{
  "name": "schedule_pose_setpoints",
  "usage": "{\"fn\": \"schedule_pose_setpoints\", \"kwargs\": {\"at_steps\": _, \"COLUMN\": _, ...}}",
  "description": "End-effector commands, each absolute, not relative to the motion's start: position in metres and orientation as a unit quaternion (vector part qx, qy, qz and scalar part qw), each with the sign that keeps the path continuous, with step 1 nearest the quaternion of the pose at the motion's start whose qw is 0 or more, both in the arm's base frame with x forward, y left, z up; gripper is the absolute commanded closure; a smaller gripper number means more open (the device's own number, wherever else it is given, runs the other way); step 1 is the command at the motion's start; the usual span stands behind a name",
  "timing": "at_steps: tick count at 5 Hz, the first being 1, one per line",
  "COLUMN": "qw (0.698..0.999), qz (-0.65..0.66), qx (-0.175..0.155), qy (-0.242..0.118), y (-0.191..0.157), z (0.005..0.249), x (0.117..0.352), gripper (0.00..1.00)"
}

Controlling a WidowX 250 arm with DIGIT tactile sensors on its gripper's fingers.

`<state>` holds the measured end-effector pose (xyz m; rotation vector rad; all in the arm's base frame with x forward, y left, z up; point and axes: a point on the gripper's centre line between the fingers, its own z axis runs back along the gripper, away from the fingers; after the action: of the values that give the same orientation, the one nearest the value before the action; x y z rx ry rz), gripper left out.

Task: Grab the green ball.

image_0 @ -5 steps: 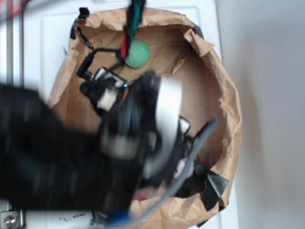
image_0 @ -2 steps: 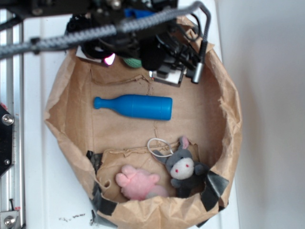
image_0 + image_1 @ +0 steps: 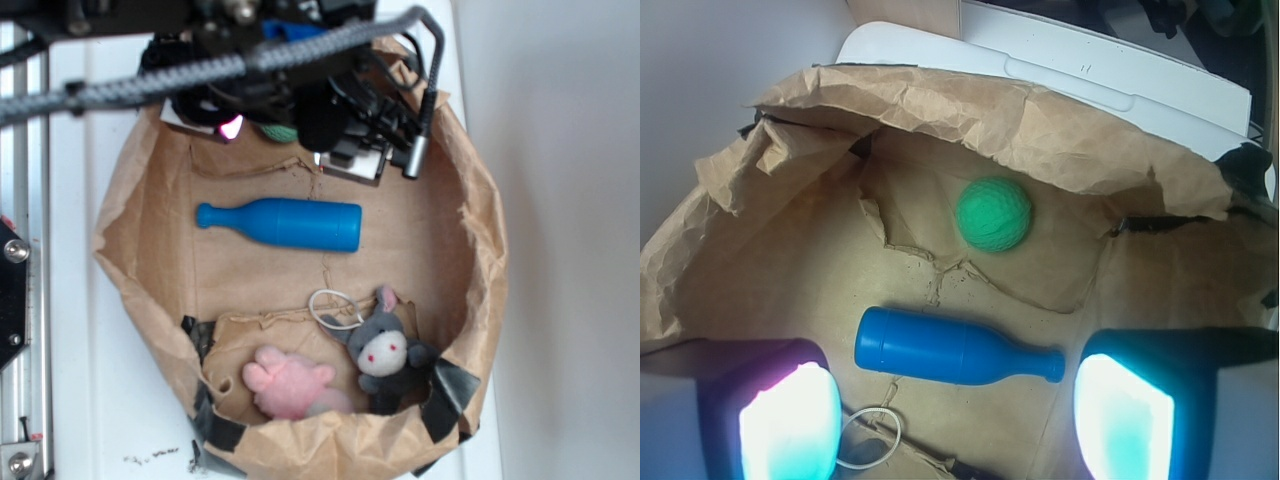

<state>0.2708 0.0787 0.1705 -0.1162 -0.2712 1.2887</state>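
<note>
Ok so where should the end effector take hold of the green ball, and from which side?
Probably across the green ball's widest middle, coming straight down from above. It is round, so no side is better by shape, but the paper bag's wall rises close behind it, while the blue bottle lies apart in front.

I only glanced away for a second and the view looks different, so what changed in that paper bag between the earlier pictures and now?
The arm swung from over the middle of the paper bag to its top edge, above the green ball, uncovering the blue bottle and the two plush toys. In the last instant it barely shifted. The gripper has its jaws apart and holds nothing. The ball, bottle and toys kept their places.
</note>
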Motion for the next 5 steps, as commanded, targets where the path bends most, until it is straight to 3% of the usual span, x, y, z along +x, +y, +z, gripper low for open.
{"fn": "schedule_pose_setpoints", "kwargs": {"at_steps": 1, "qw": 0.775, "qz": 0.617, "qx": -0.087, "qy": -0.105, "y": 0.081, "z": 0.157, "x": 0.272, "gripper": 0.0}}
{"fn": "schedule_pose_setpoints", "kwargs": {"at_steps": 3, "qw": 0.784, "qz": 0.603, "qx": -0.083, "qy": -0.118, "y": 0.098, "z": 0.118, "x": 0.28, "gripper": 0.0}}
{"fn": "schedule_pose_setpoints", "kwargs": {"at_steps": 5, "qw": 0.771, "qz": 0.621, "qx": -0.051, "qy": -0.134, "y": 0.116, "z": 0.087, "x": 0.29, "gripper": 0.0}}
